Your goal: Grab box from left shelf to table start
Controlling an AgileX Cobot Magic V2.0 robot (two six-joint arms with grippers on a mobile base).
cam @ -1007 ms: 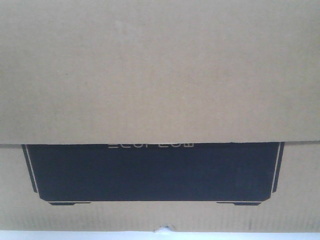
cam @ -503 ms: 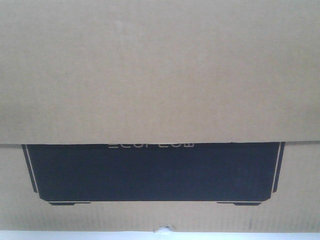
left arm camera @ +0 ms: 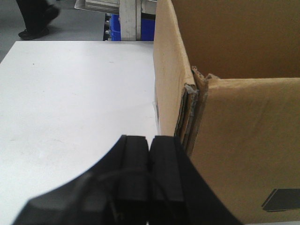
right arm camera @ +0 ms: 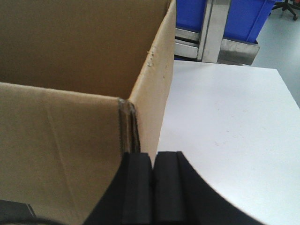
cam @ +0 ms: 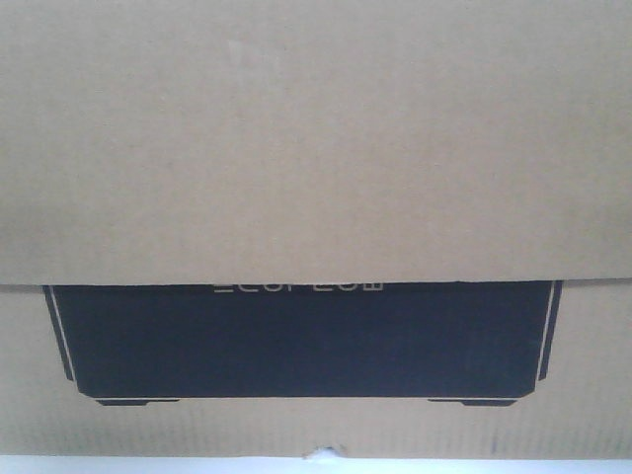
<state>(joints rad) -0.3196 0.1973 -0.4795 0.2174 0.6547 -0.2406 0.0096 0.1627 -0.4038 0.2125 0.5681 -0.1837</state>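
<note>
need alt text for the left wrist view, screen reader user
The left gripper, black pads pressed together and holding nothing, sits at the outside corner of the open brown cardboard box, which stands on the white table. A metal rack with blue bins shows beyond the table's far edge.

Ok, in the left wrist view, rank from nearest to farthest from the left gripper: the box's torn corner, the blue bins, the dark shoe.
From the left gripper:
1. Torn corner of the box, just ahead, right.
2. Blue bins, beyond the table, top centre.
3. Dark shoe on the floor, top left; not clearly farther than the bins, so too close to call.
</note>
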